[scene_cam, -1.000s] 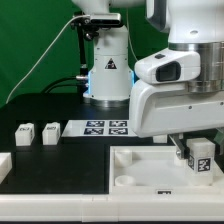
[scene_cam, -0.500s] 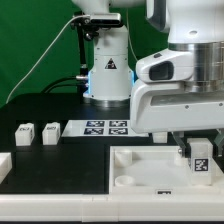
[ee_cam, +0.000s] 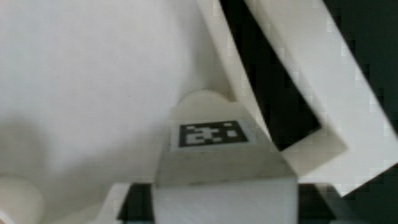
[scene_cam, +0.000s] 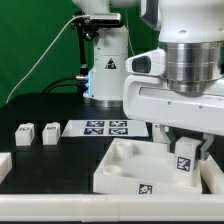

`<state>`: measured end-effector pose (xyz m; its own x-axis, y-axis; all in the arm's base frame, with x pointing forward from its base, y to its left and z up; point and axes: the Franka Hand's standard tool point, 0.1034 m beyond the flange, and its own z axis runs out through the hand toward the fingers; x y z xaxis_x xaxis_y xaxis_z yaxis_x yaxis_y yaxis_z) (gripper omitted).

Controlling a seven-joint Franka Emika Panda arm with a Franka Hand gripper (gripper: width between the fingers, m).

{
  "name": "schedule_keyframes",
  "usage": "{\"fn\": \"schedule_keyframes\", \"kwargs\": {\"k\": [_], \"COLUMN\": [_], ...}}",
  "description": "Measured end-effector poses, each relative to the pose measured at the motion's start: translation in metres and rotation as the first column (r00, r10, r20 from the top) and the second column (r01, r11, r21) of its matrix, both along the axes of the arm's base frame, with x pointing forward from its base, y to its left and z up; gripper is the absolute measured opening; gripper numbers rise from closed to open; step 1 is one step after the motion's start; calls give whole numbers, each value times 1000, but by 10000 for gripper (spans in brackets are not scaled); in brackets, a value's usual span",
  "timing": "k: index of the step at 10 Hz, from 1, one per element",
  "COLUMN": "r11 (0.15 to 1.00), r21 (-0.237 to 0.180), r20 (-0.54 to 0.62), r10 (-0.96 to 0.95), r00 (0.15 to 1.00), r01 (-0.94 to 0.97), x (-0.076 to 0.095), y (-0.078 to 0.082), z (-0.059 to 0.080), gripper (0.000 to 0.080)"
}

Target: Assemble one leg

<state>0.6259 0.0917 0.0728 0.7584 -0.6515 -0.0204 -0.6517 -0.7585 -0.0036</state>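
Note:
My gripper [scene_cam: 186, 152] is shut on a leg [scene_cam: 185, 162], a small white block with a black-and-white tag on its face. It holds the leg upright at the right side of the large white tray-like piece [scene_cam: 120, 178], touching or just above it. In the wrist view the leg [ee_cam: 214, 150] fills the space between the dark fingers [ee_cam: 146, 200], with the tray's raised white rim [ee_cam: 285, 70] beyond it. Two loose legs [scene_cam: 24, 133] [scene_cam: 49, 131] stand side by side on the black table at the exterior view's left.
The marker board [scene_cam: 105, 127] lies flat behind the tray, in front of the robot base [scene_cam: 105, 70]. Part of another white piece [scene_cam: 3, 165] shows at the exterior view's left edge. The arm's large white body [scene_cam: 185, 80] hides the table's right part.
The arm's wrist has turned and swung to the exterior view's left. The tray-like piece has shifted left and turned, so a tag on its front wall now shows. The leg stays gripped.

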Motion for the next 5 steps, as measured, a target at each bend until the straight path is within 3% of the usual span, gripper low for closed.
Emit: {"fn": "schedule_keyframes", "kwargs": {"k": [3,4,5], "r11": [990,990,990], "r21": [-40,-37,-36], "r20": [-3,-3,-2], "r10": [-134,-136,-137], "r00": [991,991,991], "r01": [134,136,136], "x": [-1,-1,-1], "y": [-13,-12,-12], "z": [1,1,1], "gripper": [306,392,392]}}
